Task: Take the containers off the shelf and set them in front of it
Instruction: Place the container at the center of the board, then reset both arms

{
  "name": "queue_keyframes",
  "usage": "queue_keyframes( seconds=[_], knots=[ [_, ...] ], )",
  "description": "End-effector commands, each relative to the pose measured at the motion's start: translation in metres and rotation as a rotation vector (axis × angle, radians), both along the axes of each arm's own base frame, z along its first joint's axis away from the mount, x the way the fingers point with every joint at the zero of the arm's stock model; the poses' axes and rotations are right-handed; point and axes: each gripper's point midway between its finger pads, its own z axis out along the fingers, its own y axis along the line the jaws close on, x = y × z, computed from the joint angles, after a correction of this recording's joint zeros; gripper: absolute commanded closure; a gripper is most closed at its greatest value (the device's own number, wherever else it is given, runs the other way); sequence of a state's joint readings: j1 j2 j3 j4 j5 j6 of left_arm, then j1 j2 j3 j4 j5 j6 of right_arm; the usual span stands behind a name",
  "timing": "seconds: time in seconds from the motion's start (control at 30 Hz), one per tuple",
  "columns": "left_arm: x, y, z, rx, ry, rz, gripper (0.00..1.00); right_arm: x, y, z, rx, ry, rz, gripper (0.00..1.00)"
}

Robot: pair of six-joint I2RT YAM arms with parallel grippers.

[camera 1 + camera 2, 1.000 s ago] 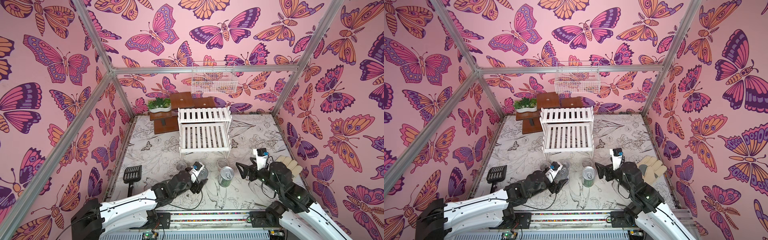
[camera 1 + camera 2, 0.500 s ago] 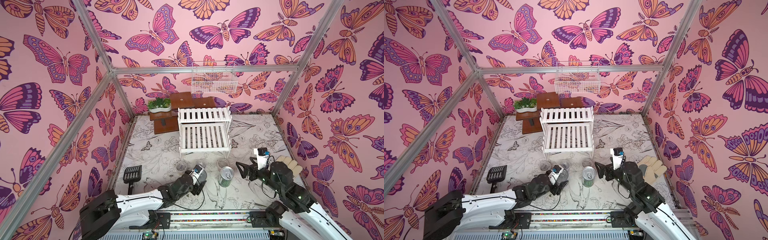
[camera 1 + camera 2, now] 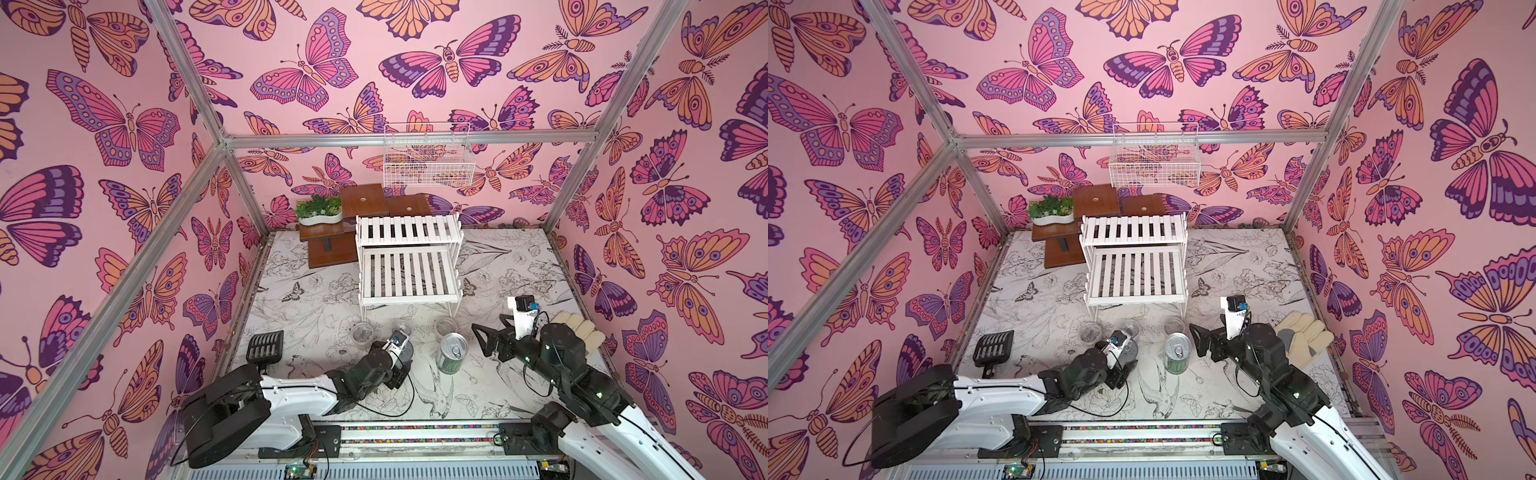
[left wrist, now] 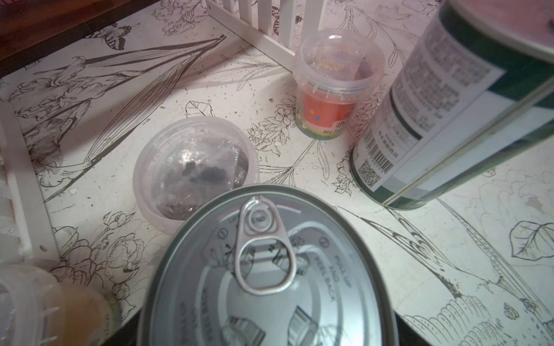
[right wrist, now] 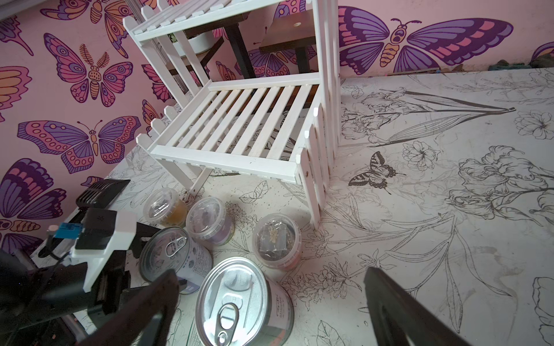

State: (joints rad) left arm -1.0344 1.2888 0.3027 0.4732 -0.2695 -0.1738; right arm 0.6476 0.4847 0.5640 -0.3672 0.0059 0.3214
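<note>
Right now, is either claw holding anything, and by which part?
Left claw appears closed on the pale-labelled can, around its side wall; right claw is open and empty.

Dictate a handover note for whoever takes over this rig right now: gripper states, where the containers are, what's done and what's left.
Left gripper: closed on the pale-labelled can, which looks set down upright on the table.
Right gripper: open, empty, beside the watermelon can.
Shelf: both tiers bare.
Containers: yellow cup, purple cup and red-orange cup stand in a row in front of the shelf; both cans are upright, nearer the robot.
Done: everything is off the shelf.
Left: release the pale-labelled can and back both arms away.
</note>
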Motion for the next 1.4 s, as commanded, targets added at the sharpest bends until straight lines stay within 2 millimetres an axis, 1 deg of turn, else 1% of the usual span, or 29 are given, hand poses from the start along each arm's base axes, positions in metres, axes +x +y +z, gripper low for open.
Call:
queue_keyframes(
  seconds=[0.0,0.17,0.43,0.47,0.53,0.63,0.67,0.8,0.87,0.93,0.97,1.07,1.13,1.2,1.27,1.33,1.37],
  knots=[
    [0.007,-0.004,0.008,-0.022,-0.024,0.027,0.25,0.001,-0.002,0.016,0.038,-0.022,-0.017,0.01],
    [0.007,-0.002,-0.001,-0.001,-0.007,0.034,0.15,0.001,-0.002,0.016,0.037,-0.021,-0.015,0.01],
    [0.004,0.002,0.002,-0.006,0.011,0.043,0.03,0.001,-0.002,0.017,0.031,-0.027,-0.016,0.01],
    [0.003,0.001,0.007,-0.020,0.008,0.037,0.00,0.001,-0.003,0.017,0.028,-0.029,-0.018,0.01],
    [0.001,0.002,0.022,-0.057,-0.006,0.035,0.00,0.002,-0.004,0.017,0.019,-0.032,-0.023,0.01],
    [0.000,0.011,0.037,-0.072,-0.028,0.052,0.00,0.004,-0.005,0.016,0.000,-0.038,-0.029,0.01],
    [0.004,0.008,0.055,-0.098,-0.051,0.060,0.00,0.005,-0.006,0.016,-0.006,-0.040,-0.033,0.01],
    [0.006,0.021,0.088,-0.092,-0.111,0.087,0.00,0.013,-0.013,0.011,-0.041,-0.037,-0.063,0.01],
    [0.010,0.029,0.106,-0.086,-0.149,0.122,0.00,0.020,-0.020,0.006,-0.059,-0.027,-0.095,0.01],
    [0.019,0.049,0.122,-0.066,-0.193,0.223,0.00,0.029,-0.032,0.002,-0.052,-0.008,-0.145,0.01],
    [0.023,0.057,0.126,-0.050,-0.205,0.252,0.00,0.034,-0.038,0.002,-0.045,0.001,-0.168,0.01],
    [0.034,0.080,0.142,-0.071,-0.223,0.331,0.00,0.049,-0.065,0.004,-0.049,0.006,-0.281,0.01],
    [0.042,0.095,0.154,-0.096,-0.243,0.391,0.00,0.060,-0.087,0.005,-0.078,0.002,-0.383,0.01],
    [0.051,0.110,0.161,-0.090,-0.249,0.452,0.00,0.070,-0.108,0.003,-0.118,0.002,-0.487,0.01],
    [0.060,0.128,0.163,-0.069,-0.259,0.525,0.00,0.079,-0.126,-0.005,-0.163,0.013,-0.573,0.01],
    [0.069,0.142,0.163,-0.084,-0.271,0.583,0.00,0.089,-0.140,-0.016,-0.205,0.016,-0.649,0.01],
    [0.074,0.151,0.162,-0.092,-0.270,0.622,0.00,0.093,-0.144,-0.020,-0.222,0.015,-0.667,0.01]
  ],
)
